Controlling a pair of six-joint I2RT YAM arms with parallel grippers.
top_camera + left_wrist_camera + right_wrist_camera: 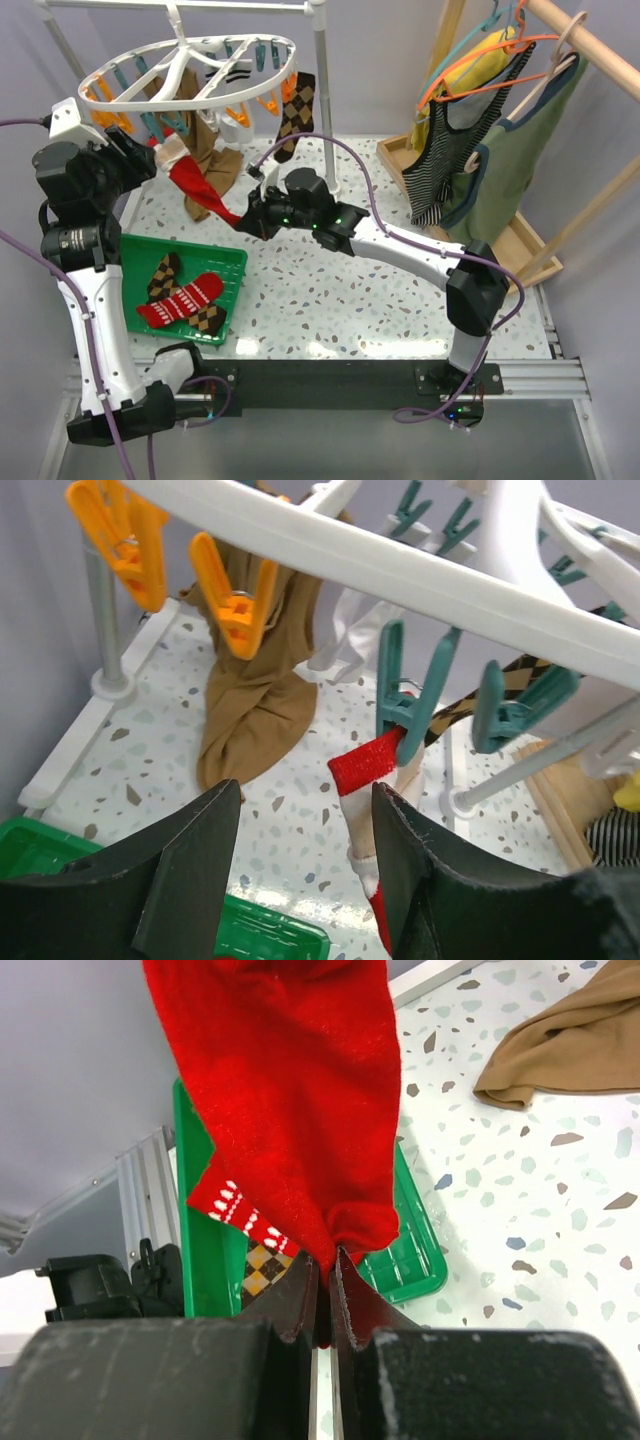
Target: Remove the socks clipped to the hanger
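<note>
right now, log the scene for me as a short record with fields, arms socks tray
right jaws: shut on the toe of the red sock
left jaws: open, just below the teal clip
red sock cuff: held in the teal clip on the hanger
also hanging: tan-brown sock, hanging argyle sock
green tray: holds a red patterned sock and loose argyle socks

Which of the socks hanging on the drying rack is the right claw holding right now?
The red sock: the right claw pinches its lower end, while the tan sock and the argyle sock hang ungripped.
</note>
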